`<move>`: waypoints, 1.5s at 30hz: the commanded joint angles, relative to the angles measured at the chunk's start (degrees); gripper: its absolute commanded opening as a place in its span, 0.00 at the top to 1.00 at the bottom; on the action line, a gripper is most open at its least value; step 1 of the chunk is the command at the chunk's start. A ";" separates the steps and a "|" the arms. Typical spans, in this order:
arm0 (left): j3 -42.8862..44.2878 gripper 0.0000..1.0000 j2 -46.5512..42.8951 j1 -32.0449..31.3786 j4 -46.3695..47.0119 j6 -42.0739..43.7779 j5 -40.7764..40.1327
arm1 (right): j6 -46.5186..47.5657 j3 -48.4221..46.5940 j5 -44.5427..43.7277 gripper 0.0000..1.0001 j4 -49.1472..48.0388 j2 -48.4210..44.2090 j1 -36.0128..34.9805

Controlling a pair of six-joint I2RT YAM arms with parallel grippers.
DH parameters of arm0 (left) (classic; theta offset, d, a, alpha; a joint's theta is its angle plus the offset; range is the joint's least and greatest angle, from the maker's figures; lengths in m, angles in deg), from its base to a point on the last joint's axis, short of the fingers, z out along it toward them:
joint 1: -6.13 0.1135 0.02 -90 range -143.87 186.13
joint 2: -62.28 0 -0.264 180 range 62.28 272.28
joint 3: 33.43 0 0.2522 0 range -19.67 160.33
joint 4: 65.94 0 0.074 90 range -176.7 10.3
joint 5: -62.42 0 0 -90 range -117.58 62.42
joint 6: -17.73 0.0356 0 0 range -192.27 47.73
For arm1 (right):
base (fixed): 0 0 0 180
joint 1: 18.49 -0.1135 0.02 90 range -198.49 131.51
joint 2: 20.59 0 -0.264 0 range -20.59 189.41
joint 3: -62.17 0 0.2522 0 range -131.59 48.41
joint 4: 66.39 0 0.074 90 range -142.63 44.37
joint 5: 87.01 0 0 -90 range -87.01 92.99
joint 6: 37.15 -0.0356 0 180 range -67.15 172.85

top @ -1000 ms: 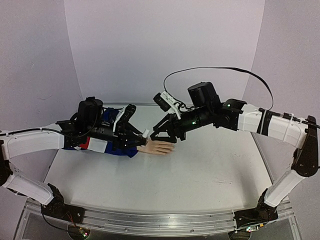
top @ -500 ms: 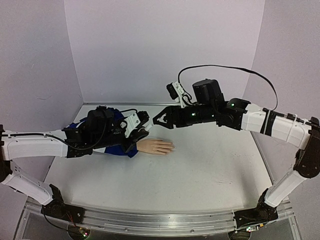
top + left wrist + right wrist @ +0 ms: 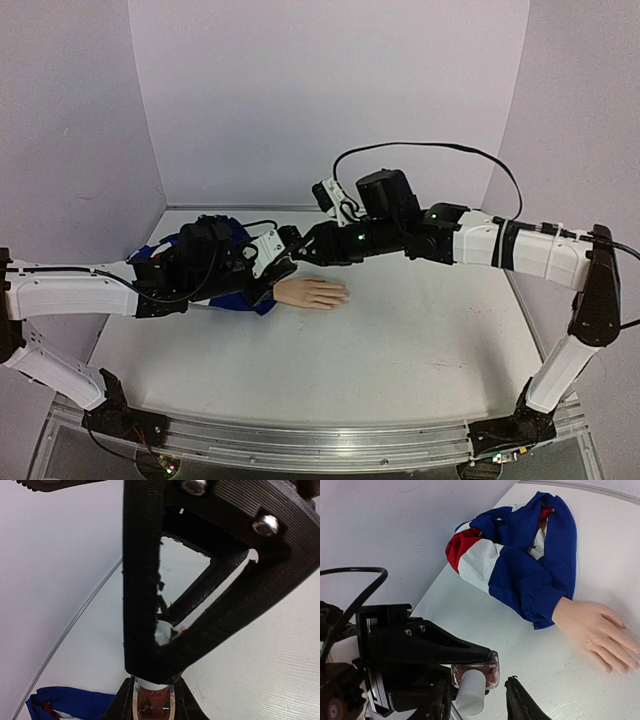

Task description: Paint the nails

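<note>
The pale peach mannequin hand (image 3: 312, 293) lies palm down on the table, in a blue, red and white sleeve (image 3: 225, 285). In the right wrist view the hand (image 3: 597, 630) shows its tiny nails (image 3: 623, 670) at the fingertips. My left gripper (image 3: 152, 695) is shut on a small pink bottle (image 3: 151, 702) with a white cap (image 3: 470, 694) and holds it above the table, left of the hand. My right gripper (image 3: 477, 702) is open, with one jaw on each side of the cap. In the top view both grippers meet (image 3: 290, 250) above the sleeve cuff.
The sleeve (image 3: 520, 555) is bunched toward the table's back left. A black cable (image 3: 420, 150) arcs above the right arm. Purple walls stand behind and at both sides of the white table (image 3: 420, 320).
My right gripper has moved down and left to the bottle cap. My left gripper drew back from the mannequin hand a second ago and has since held nearly still.
</note>
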 commanded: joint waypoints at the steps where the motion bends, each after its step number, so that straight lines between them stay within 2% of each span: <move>1: 2.22 1.00 -0.72 -0.13 2.73 -0.38 -0.80 | -0.69 -2.75 1.63 0.63 -2.30 0.66 -0.07; 11: 2.58 1.00 -1.26 -0.13 2.62 -1.26 0.87 | -0.81 -3.01 3.07 0.65 -2.84 2.03 -0.13; 13: 2.58 1.00 -1.43 -0.13 2.50 -1.34 1.37 | -0.49 -3.00 3.37 0.76 -2.85 2.10 -0.12; 16: 2.58 1.00 -2.12 -0.13 2.07 -2.20 3.67 | 1.31 -2.49 3.97 1.00 -2.77 1.44 0.00; 17: 2.50 1.00 -2.47 -0.09 1.47 -2.52 5.76 | 3.10 -2.35 4.94 1.00 -2.72 1.02 0.10; 19: 2.47 1.00 -3.76 0.15 -0.28 -3.08 13.76 | 9.14 -1.43 10.66 1.00 -2.69 -0.13 0.78; 20: 2.56 1.00 -4.70 0.74 -1.62 -3.20 19.89 | 13.32 -0.89 16.86 1.00 -2.67 -0.62 1.31; 22: 3.27 1.00 -6.28 4.44 -3.95 -5.92 40.49 | 25.77 -0.46 33.05 1.00 2.26 -1.49 1.77; 23: 4.16 1.00 -6.25 7.29 -4.18 -9.01 54.84 | 31.99 0.30 39.15 1.00 4.74 -2.34 1.41; 24: 5.73 1.00 -5.39 9.40 -4.23 -12.38 67.07 | 35.97 0.86 41.15 1.00 7.02 -3.12 1.29; 26: 10.00 1.00 -2.54 11.02 -4.21 -19.69 82.99 | 40.00 -0.66 42.81 1.00 12.81 -3.35 1.23; 28: 11.36 1.00 -1.22 11.32 -4.30 -22.66 86.25 | 42.44 -2.10 42.95 1.00 16.91 -3.08 1.04; 33: 10.42 1.00 -2.22 11.59 -4.86 -19.85 78.36 | 43.27 -2.09 38.64 1.00 17.59 -4.19 0.92; 36: 10.05 1.00 -2.78 11.64 -5.62 -17.24 72.05 | 42.60 -1.72 33.00 0.98 17.41 -5.55 0.99; 39: 8.92 1.00 -4.17 11.64 -6.43 -13.49 61.92 | 39.79 -1.06 23.86 0.60 16.54 -7.46 1.26; 40: 8.31 1.00 -4.87 11.58 -6.49 -11.77 56.72 | 38.09 -0.54 20.20 0.51 15.80 -8.35 1.46; 42: 6.94 1.00 -6.11 11.13 -6.54 -9.28 44.59 | 34.44 1.81 15.81 0.37 12.36 -10.63 2.31; 45: 5.97 1.00 -7.15 9.18 -6.52 -7.06 28.75 | 26.17 5.96 10.00 0.27 4.59 -13.65 2.68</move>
